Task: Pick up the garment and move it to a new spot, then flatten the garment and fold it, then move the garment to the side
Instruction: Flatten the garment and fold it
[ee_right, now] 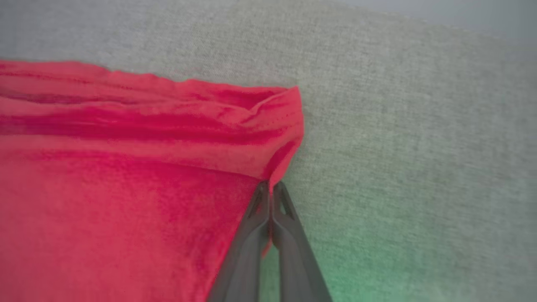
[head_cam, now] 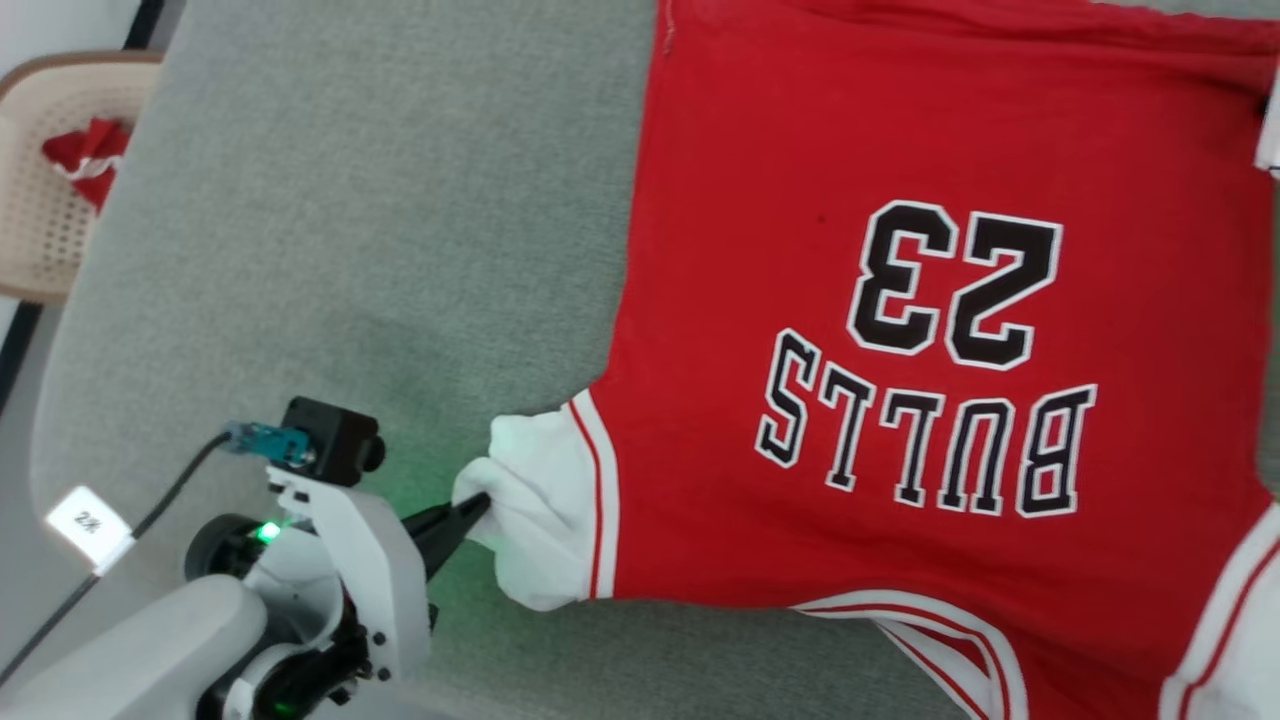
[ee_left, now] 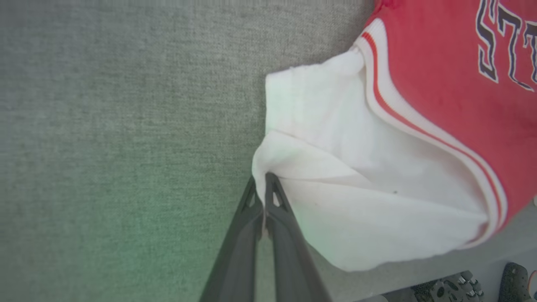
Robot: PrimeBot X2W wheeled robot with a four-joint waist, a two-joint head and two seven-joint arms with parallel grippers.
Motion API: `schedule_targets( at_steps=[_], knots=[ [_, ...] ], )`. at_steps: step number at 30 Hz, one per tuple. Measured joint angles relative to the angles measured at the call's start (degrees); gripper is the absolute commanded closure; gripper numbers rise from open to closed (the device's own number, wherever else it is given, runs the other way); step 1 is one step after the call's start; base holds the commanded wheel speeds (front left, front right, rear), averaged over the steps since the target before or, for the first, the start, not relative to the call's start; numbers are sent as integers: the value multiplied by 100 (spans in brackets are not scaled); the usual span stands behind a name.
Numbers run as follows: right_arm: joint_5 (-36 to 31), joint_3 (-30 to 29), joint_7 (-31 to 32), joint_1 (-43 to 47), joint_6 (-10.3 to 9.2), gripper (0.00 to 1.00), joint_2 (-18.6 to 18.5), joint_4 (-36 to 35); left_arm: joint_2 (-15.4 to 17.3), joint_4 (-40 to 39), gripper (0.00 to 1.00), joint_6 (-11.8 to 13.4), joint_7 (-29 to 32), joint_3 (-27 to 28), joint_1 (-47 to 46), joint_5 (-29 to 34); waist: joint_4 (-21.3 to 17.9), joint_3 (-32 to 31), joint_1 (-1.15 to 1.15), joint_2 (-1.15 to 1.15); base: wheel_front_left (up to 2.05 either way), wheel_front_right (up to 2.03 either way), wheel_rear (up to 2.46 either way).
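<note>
Both claws pinch the garment (head_cam: pixel 760 200): L gripper (head_cam: pixel 478 508) nips the white sleeve (head_cam: pixel 540 500) at 8 o'clock on my head cam, R gripper (ee_right: pixel 272 188) the red hem corner (ee_right: pixel 289 126). It lies flat on the grey surface (head_cam: pixel 350 200), 3 o'clock side.

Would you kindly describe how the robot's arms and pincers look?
The left arm has a pale shell, a green light, a black camera block and a teal plug on a tagged black cable. The left pincer and right pincer have dark tapering fingers with triangular cut-outs.
</note>
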Motion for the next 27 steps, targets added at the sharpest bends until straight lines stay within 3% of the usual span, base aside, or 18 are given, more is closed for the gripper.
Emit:
schedule_targets(
  at_steps=[6,12,19,23,27],
  knots=[
    [115,576,113,-36,0,100,175,-47,261,-82,100,124,-53,93,113,-43,-290,-127,0,0,0,0,0],
    [846,1473,181,407,0,100,294,-702,523,-234,100,259,-62,158,259,-112,-665,-287,0,0,0,0,0],
    [2213,2386,611,1846,0,100,-241,-2680,808,-447,100,430,-40,211,402,-218,-1143,-529,0,0,0,0,0],
    [2896,2365,1046,3025,0,100,-720,-4127,925,-581,100,483,1,218,478,-245,-1390,-677,0,0,0,0,0],
    [3114,1956,1479,4404,-1,100,-1007,-5415,1029,-694,100,558,2,243,516,-283,-1606,-800,0,0,0,0,0]
  ],
)
